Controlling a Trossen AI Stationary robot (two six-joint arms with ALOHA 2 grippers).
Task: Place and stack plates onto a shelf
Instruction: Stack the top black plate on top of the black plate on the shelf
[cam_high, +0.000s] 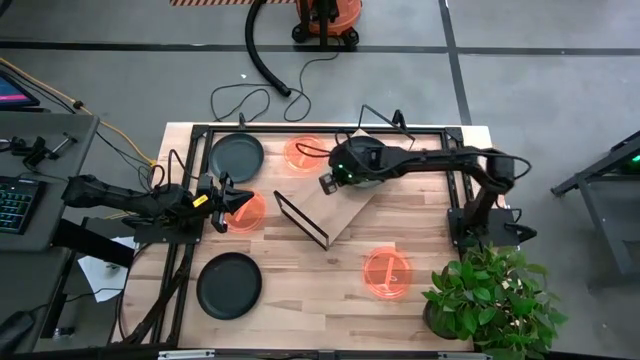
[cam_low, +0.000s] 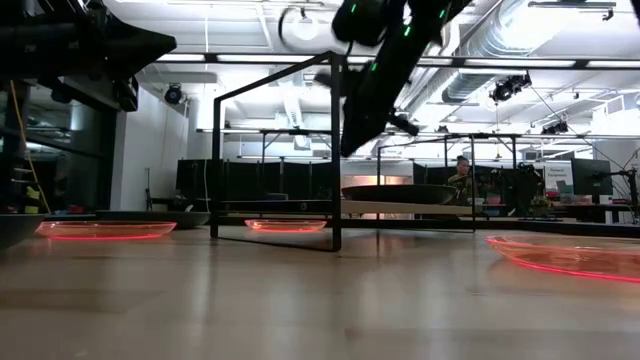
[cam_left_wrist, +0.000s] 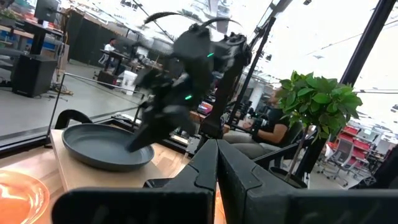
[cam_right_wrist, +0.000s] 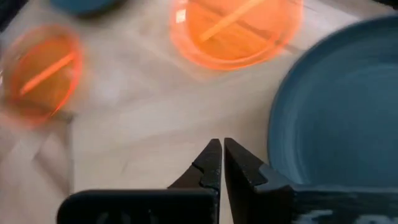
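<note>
A dark plate (cam_high: 372, 172) sits on the shelf (cam_high: 345, 212), a light-wood board on a black wire frame standing askew mid-table. It also shows in the left wrist view (cam_left_wrist: 102, 148) and the right wrist view (cam_right_wrist: 342, 112). My right gripper (cam_high: 326, 183) is shut and hovers over the board beside this plate, above its level in the low view (cam_low: 350, 148). My left gripper (cam_high: 243, 201) is shut above an orange plate (cam_high: 250, 214). On the tabletop lie two more dark plates (cam_high: 237, 157) (cam_high: 229, 285) and two more orange plates (cam_high: 305, 153) (cam_high: 387, 272).
A potted plant (cam_high: 490, 300) stands at the table's near right corner beside the right arm's base. A black tube frame (cam_high: 300, 128) runs along the table's far and left sides. Cables and a keyboard (cam_high: 15, 205) lie off the left edge. Bare wood shows mid-table near the front.
</note>
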